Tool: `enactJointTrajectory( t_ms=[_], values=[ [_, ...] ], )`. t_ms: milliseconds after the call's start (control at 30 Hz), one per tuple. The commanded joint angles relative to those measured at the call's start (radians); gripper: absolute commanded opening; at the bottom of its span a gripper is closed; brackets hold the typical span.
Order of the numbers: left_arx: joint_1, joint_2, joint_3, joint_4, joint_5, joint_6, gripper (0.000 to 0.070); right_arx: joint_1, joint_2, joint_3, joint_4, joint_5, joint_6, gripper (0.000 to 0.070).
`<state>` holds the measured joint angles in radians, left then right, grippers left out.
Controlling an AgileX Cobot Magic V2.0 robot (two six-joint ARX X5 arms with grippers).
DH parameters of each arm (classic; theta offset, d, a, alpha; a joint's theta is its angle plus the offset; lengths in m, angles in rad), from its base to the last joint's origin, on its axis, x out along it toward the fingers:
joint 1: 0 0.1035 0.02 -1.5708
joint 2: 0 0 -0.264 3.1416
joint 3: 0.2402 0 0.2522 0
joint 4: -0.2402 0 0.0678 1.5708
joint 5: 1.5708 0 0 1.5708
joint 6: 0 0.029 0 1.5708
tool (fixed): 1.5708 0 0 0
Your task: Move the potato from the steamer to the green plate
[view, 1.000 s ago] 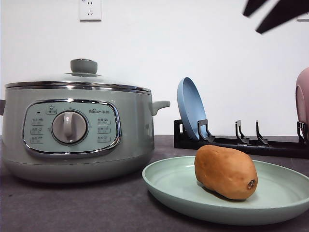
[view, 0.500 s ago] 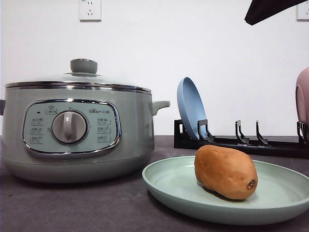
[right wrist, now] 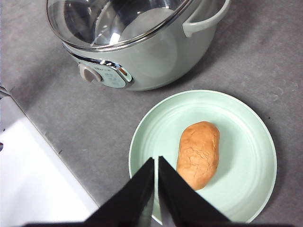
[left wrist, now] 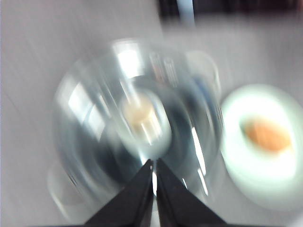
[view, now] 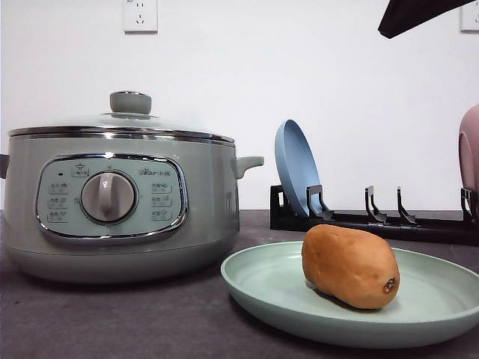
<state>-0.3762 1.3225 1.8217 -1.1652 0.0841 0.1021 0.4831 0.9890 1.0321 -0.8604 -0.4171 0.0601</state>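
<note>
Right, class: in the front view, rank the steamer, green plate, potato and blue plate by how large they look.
1. steamer
2. green plate, cut off at the frame edge and nearer the camera, so unsure
3. potato
4. blue plate, seen nearly edge-on and farther back

Rack: a black plastic dish rack point(view: 374, 218) with upright prongs was seen at the back of the table, against the wall.
Blue dish: a round blue plate point(view: 296, 167) was stood on edge in the rack's leftmost slot, leaning slightly.
Pink dish: part of a pink plate point(view: 469, 161) was seen at the rack's far right end, cut off by the frame edge.
Surface: a dark grey matte tabletop point(view: 150, 318) was laid under everything.
Wall: a white wall socket point(view: 140, 15) was mounted high on the plain white wall point(view: 314, 75).
</note>
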Motion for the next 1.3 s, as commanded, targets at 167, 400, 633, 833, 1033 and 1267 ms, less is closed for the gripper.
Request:
enactJointTrajectory(
  t_ms=[167, 400, 633, 833, 1033, 1267],
  values=[
    [0.171, -0.254, -0.179, 0.492, -0.003, 0.02, 0.0, 0.005, 0.009, 0.014, 0.008, -0.002, 0.005, 0.0],
    [0.37, -0.534, -0.575, 0.806, -0.069, 0.021, 0.0, 0.005, 0.009, 0.014, 0.008, -0.002, 0.005, 0.0],
    [0.46, -0.82, -1.013, 1.013, -0.155, 0.022, 0.0, 0.005, 0.009, 0.014, 0.008, -0.002, 0.005, 0.0],
    [0.488, -0.998, -1.292, 1.039, -0.167, 0.021, 0.0, 0.005, 0.009, 0.014, 0.008, -0.002, 0.005, 0.0],
    [0.489, -1.107, -1.479, 1.039, -0.167, 0.021, 0.0, 0.005, 0.009, 0.014, 0.008, -0.002, 0.005, 0.0],
    [0.489, -1.212, -1.643, 1.036, -0.167, 0.02, 0.0, 0.005, 0.009, 0.014, 0.008, -0.002, 0.005, 0.0]
  ],
)
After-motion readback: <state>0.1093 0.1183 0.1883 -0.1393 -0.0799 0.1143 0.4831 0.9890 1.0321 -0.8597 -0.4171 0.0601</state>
